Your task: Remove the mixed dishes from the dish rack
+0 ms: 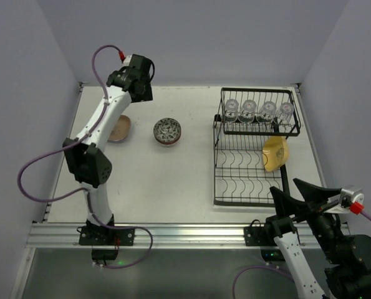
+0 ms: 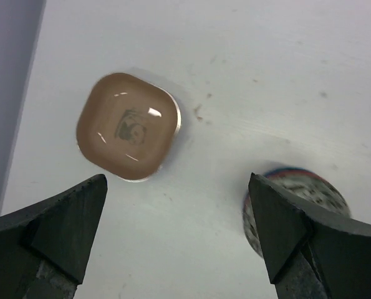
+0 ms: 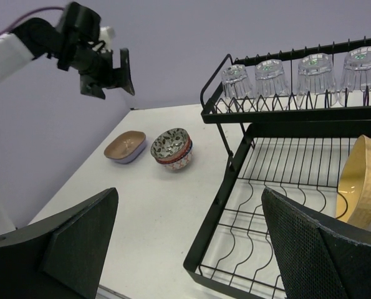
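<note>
A brown plate [image 1: 118, 129] [image 2: 128, 126] [image 3: 124, 146] with a lavender outside rests on the table at the left. Beside it stands a stack of patterned bowls [image 1: 167, 131] [image 2: 311, 187] [image 3: 172, 147]. My left gripper [image 1: 138, 87] [image 2: 176, 179] [image 3: 113, 75] hovers high above them, open and empty. The black dish rack [image 1: 216, 165] [image 3: 219, 218] holds a yellow plate [image 1: 275, 154] [image 3: 361, 180] upright in its lower tier. Several clear glasses [image 1: 258, 111] [image 3: 313, 73] stand upside down on its upper shelf. My right gripper [image 1: 285, 185] [image 3: 189, 194] stands open and empty at the rack's near corner.
Lavender walls close the table on the left, back and right. A metal rail [image 1: 185, 235] runs along the near edge. The left arm's purple cable [image 1: 42, 168] loops out beside the arm.
</note>
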Robot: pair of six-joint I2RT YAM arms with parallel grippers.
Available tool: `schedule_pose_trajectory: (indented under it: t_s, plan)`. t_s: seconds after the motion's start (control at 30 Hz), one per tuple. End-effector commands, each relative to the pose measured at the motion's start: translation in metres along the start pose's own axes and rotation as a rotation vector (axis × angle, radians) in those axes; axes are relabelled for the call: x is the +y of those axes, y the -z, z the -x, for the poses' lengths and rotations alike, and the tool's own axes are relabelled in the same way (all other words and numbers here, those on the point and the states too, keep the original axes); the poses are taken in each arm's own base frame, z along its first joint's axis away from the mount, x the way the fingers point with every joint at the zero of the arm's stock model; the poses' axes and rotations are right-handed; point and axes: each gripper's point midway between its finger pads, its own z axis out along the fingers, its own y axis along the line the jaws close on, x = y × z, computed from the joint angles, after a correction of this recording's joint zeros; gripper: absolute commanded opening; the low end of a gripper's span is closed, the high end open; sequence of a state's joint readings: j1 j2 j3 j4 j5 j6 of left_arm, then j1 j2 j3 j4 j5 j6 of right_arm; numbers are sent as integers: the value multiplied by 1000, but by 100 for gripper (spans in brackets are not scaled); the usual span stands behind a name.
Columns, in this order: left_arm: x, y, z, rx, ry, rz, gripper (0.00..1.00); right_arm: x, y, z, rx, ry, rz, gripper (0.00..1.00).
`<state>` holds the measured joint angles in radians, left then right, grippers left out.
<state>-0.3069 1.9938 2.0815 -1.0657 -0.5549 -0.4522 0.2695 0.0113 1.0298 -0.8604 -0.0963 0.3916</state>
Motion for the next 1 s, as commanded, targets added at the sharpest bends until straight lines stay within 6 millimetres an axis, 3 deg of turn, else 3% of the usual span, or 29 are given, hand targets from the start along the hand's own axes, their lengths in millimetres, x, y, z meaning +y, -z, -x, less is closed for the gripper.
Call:
schedule_pose_trajectory:
  t_s: [0.0,0.03,0.07,0.1,0.13,0.17,0.2,0.23,0.27,0.3,0.37,0.4,0.47,0.57,0.6,0.67,0.7,0.83,0.87,0.97]
  plan:
    - [-30,92,12,-180,23,-196,100,2,0,5,-9,14,6,99]
    - [-38,104,7,-194,24,-251,100,2,0,5,-9,13,6,99]
    - [-60,125,12,-243,49,-382,100,2,0,5,-9,13,3,99]
    - [-69,149,-9,-260,28,-477,100,1,1,8,-15,15,-5,99]
    - [-83,168,-3,-325,70,-572,100,0,1,8,-13,15,-7,99]
    - [-96,190,-12,-339,64,-690,100,0,2,9,-15,15,-13,99]
    - [-101,211,-39,-347,48,-785,100,-2,3,11,-22,18,-25,99]
    - [-108,223,-49,-359,57,-851,100,-3,3,12,-24,18,-34,99]
    - [-117,251,-43,-432,109,-970,100,-4,4,14,-29,18,-44,99]
    - [-122,265,-73,-416,120,-1049,100,-9,4,17,-41,15,-70,99]
    - [-133,299,-81,-481,189,-1185,100,-13,3,17,-40,-1,-97,99]
    - [-145,311,-112,-459,159,-1249,100,-16,2,18,-41,-6,-115,99]
    - [-163,330,-143,-468,142,-1307,100,-22,-2,16,-28,-16,-152,99]
    - [-188,351,-168,-470,131,-1377,100,-32,-6,16,-20,-24,-215,99]
    - [-209,355,-189,-449,72,-1393,100,-36,-6,15,-16,-32,-241,99]
    - [-229,363,-203,-439,46,-1404,100,-48,-9,17,-15,-29,-313,99]
    - [-251,366,-216,-431,2,-1413,100,-51,-9,18,-11,-23,-331,99]
    - [-308,374,-239,-375,-59,-1476,100,-65,-13,19,54,83,-403,99]
    - [-329,376,-248,-358,-84,-1498,100,-73,-13,21,61,106,-452,99]
    - [-365,377,-257,-349,-111,-1511,100,-75,-6,34,45,150,-478,99]
